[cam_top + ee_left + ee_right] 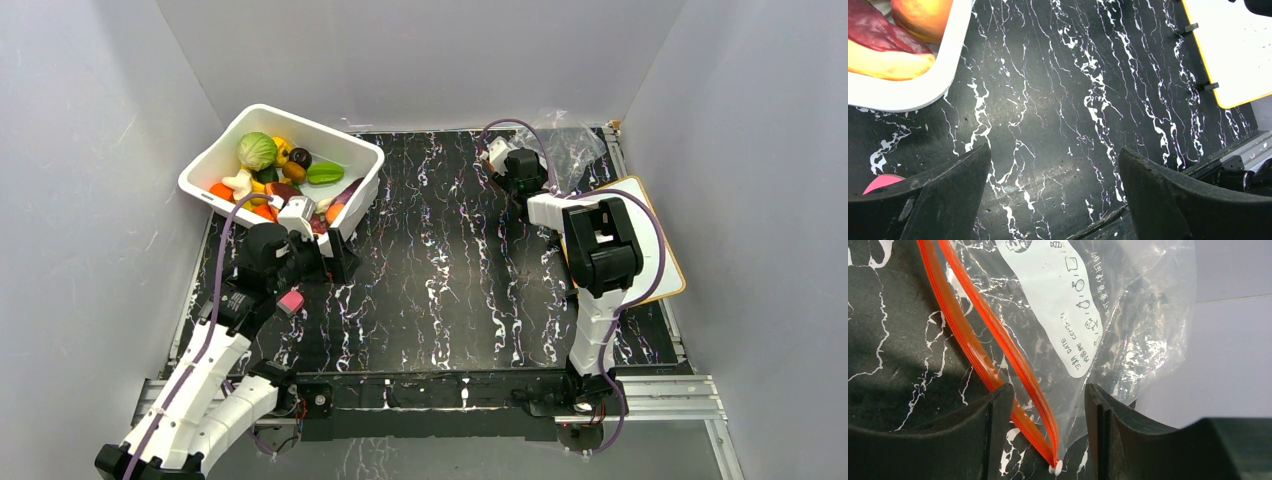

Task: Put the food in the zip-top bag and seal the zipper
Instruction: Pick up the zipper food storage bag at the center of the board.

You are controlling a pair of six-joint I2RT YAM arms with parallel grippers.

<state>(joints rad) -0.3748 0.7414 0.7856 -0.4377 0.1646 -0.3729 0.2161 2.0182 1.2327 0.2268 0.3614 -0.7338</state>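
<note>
The food (275, 165), with a pale-green cabbage (257, 150) on top, lies piled in a white bin (300, 122) at the back left. My left gripper (325, 262) hovers just in front of that bin, open and holding nothing (1055, 165); two food pieces (878, 40) show at the bin's corner. The clear zip-top bag (570, 140) lies crumpled at the back right. My right gripper (1048, 400) is half open and closing astride the bag's corner (1128, 315). The two orange strips of the zipper (973, 347) stand parted and meet at a white end stop between the jaws.
A white board with a yellow edge (655, 240) lies on the right under the right arm, also seen as the board (1233, 50) in the left wrist view. A small pink object (291, 302) sits by the left arm. Grey walls enclose the black marbled table (450, 270).
</note>
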